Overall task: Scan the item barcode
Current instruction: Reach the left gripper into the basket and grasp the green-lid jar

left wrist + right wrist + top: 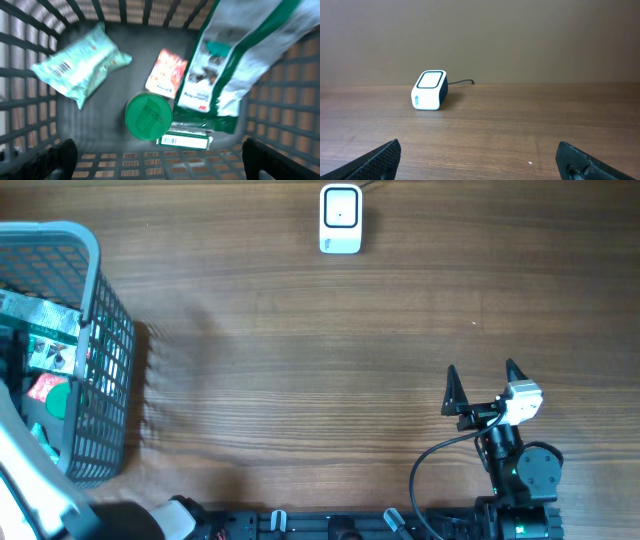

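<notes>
A brown wood-grain surface [300,360] carries a white scanner [340,219] at the far edge and a grey mesh basket [100,350] at left.

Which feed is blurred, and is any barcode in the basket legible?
Left wrist: blurred throughout, the barcode on the pale green packet only smeared stripes. Right wrist: sharp, scanner crisp. Overhead: sharp, basket casts a soft shadow on the table.

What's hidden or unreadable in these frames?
- Overhead: the basket is cut by the left edge, and its mesh wall hides a little of the contents.
- Left wrist: blur makes the print on the green-white bag and orange sachet unreadable. The barcode on the pale packet shows only as smeared bars.
- Right wrist: the scanner is too small to tell any indicator state.
</notes>
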You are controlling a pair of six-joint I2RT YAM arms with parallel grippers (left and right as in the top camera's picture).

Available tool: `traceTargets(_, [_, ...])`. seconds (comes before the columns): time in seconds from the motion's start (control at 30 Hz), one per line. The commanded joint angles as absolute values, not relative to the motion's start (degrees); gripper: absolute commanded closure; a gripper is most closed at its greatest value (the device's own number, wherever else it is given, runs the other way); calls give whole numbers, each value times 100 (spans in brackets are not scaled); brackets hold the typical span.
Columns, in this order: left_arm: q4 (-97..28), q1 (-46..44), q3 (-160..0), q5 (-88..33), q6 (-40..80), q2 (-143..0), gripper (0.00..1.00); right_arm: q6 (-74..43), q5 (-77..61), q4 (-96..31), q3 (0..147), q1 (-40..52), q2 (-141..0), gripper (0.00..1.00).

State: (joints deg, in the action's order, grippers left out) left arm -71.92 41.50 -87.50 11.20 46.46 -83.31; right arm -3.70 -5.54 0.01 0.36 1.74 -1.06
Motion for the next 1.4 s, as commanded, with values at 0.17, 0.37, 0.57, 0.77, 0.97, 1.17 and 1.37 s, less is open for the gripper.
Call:
traceTargets(0.17, [-7402, 3999, -8796, 814, 4692, -9800, 0, -303, -585, 32, 30, 209, -104, 0])
traceTargets(0.37, [-7238, 4001, -8573, 816, 4674, -10108, 0, -305, -585, 32, 30, 207, -104, 0])
traceTargets(0.57, [-6580, 4001, -7747, 814, 4676, -10108, 0, -305, -585, 32, 30, 207, -104, 0])
traceTargets(0.77, [-5881, 4001, -7105, 840, 4674, -10108, 0, -305, -585, 32, 30, 207, -104, 0])
traceTargets(0.97, [-5470, 4003, -6969, 1096, 4678, -10106, 27, -303, -585, 32, 30, 207, -104, 0])
traceTargets(1.17, [-5393, 4001, -6976, 1111, 4678, -10103, 39, -303, -582, 32, 30, 207, -104, 0])
traceTargets(1.37, [-5424, 4001, -6978, 1033, 4672, -9830, 39, -303, -585, 32, 30, 207, -104, 0])
